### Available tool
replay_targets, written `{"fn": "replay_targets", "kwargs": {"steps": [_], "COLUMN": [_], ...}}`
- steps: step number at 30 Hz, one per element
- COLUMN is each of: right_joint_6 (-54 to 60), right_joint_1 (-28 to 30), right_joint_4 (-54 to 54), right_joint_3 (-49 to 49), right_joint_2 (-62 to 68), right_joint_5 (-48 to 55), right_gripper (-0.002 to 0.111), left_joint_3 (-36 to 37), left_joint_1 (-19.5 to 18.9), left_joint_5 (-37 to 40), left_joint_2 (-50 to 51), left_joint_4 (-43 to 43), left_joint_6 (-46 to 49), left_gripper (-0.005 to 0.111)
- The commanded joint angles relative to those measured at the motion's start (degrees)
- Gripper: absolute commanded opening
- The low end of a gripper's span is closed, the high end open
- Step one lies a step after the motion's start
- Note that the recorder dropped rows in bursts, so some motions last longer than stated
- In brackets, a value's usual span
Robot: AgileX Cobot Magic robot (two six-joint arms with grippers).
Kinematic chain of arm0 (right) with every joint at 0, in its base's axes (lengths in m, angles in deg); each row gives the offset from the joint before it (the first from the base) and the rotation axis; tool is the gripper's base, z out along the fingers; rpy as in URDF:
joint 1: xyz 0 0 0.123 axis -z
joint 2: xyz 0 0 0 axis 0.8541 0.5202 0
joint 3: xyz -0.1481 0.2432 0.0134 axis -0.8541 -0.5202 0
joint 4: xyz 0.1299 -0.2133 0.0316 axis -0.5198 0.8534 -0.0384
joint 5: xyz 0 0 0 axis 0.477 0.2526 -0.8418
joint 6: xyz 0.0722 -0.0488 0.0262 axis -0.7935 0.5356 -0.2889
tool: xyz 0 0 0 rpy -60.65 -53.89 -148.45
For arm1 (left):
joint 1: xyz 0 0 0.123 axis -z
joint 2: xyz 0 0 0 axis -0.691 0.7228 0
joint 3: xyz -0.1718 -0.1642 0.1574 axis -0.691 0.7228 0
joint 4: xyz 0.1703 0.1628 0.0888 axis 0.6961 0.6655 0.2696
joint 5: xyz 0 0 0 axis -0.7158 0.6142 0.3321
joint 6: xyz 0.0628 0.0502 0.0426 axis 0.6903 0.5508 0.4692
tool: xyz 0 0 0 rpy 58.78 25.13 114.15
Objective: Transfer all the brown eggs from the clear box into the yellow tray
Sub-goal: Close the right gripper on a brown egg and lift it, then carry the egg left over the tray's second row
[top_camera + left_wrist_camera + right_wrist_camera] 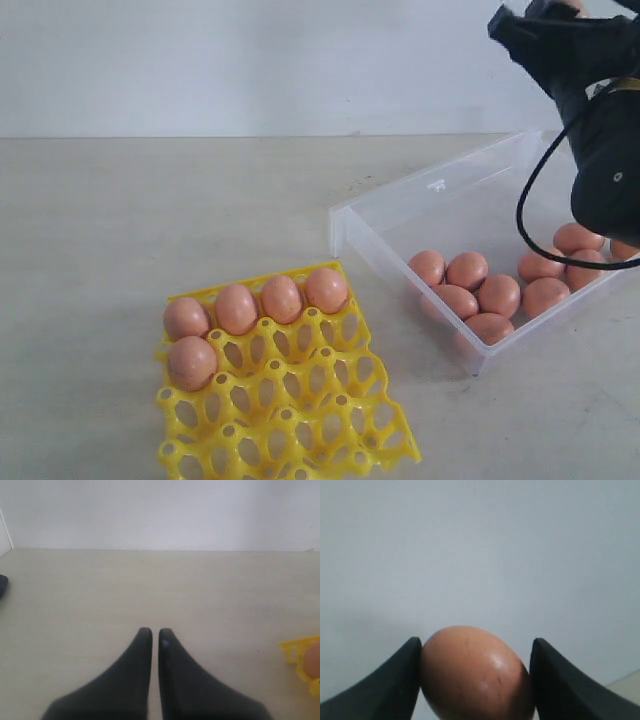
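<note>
One brown egg (475,675) is sitting clamped in the right hand (476,644), the clear box (400,215) lying beneath it; the left hand (151,632) is hovering, fingers together.

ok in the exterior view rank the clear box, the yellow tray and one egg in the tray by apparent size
1. clear box, though the arm hides part of it
2. yellow tray, nearer the camera, so its gap to the box is unsure
3. egg in the tray, clearly smallest
</note>
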Motion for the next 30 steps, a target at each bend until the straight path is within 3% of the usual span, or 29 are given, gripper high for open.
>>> {"fn": "replay_targets", "kwargs": {"steps": [1,2,4,9,12,17,24,30], "right_joint_6": [-32.07,-36.82,-40.46,-42.53,-37.62,-31.43,-39.48,-46.35], "right_joint_1": [3.00,4.15,5.12,3.40,-0.92,-10.80,-20.54,-22.43], "right_joint_4": [25.12,36.77,48.86,65.86,67.07,65.99,65.62,63.11], "right_joint_3": [-0.37,-0.37,-0.37,-0.37,-0.49,-0.49,-0.49,-0.49], "right_joint_2": [-0.66,-0.66,-0.66,-0.66,-0.66,-0.66,6.33,15.52], "right_joint_5": [-4.37,-8.68,-11.32,-4.59,2.64,4.20,3.46,-6.60], "right_gripper": [0.000,0.000,0.000,0.000,0.000,0.000,0.000,0.000], "left_joint_3": [-0.08,-0.08,-0.08,-0.08,-0.08,-0.08,-0.08,-0.08], "left_joint_1": [-0.18,-0.18,-0.18,-0.18,-0.18,-0.18,-0.18,-0.18], "left_joint_5": [-0.40,-0.40,-0.40,-0.40,-0.40,-0.40,-0.40,-0.40], "left_joint_2": [-0.14,-0.14,-0.14,-0.14,-0.14,-0.14,-0.14,-0.14], "left_joint_4": [-0.29,-0.29,-0.29,-0.29,-0.29,-0.29,-0.29,-0.29], "left_joint_6": [0.41,0.41,0.41,0.41,0.41,0.41,0.41,0.41], "left_gripper": [0.004,0.004,0.004,0.004,0.004,0.004,0.004,0.004]}}
